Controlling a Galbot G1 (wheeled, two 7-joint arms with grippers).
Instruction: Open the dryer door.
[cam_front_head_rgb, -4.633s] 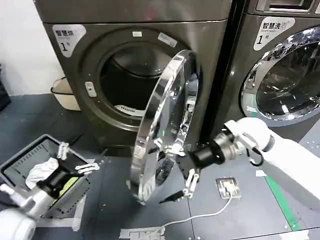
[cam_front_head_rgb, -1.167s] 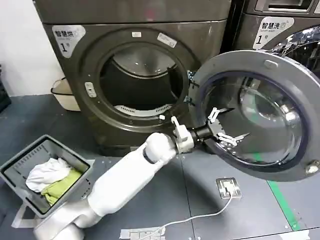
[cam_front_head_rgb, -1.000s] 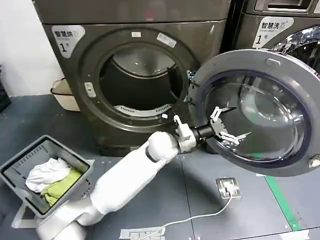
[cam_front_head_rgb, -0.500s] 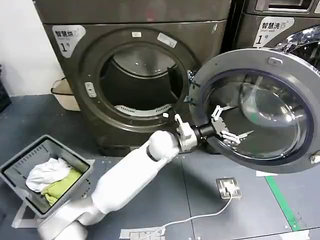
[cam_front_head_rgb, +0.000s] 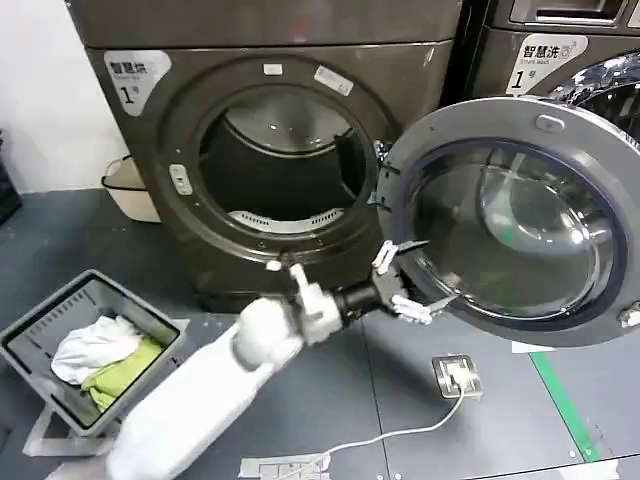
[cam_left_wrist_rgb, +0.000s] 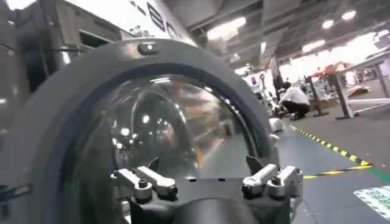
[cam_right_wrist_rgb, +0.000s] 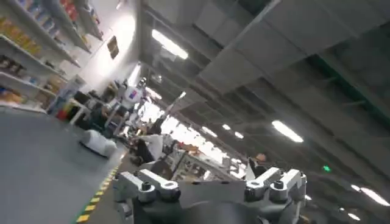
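Note:
The dryer door (cam_front_head_rgb: 575, 318) stands swung wide open to the right of the dark drum opening (cam_front_head_rgb: 285, 165), its grey plastic back and clear bowl window facing me. My left gripper (cam_front_head_rgb: 438, 270) is open and holds nothing, at the door's lower-left rim on the hinge side. In the left wrist view the door's grey ring (cam_left_wrist_rgb: 61, 109) rises ahead of the open left gripper (cam_left_wrist_rgb: 204, 167). My right gripper (cam_right_wrist_rgb: 204, 167) is open and empty, pointing up toward a hall ceiling.
A second machine (cam_front_head_rgb: 560, 50) stands right behind the open door. A grey laundry basket (cam_front_head_rgb: 30, 325) with clothes sits on the floor at the left. A floor socket (cam_front_head_rgb: 455, 375) and white cable (cam_front_head_rgb: 380, 435) lie below the door. A white bin (cam_front_head_rgb: 125, 185) stands beside the dryer.
The door has gone from half open to wide open. My left gripper has drawn back left and down from the door's window to its lower-left rim. The right arm has left the head view.

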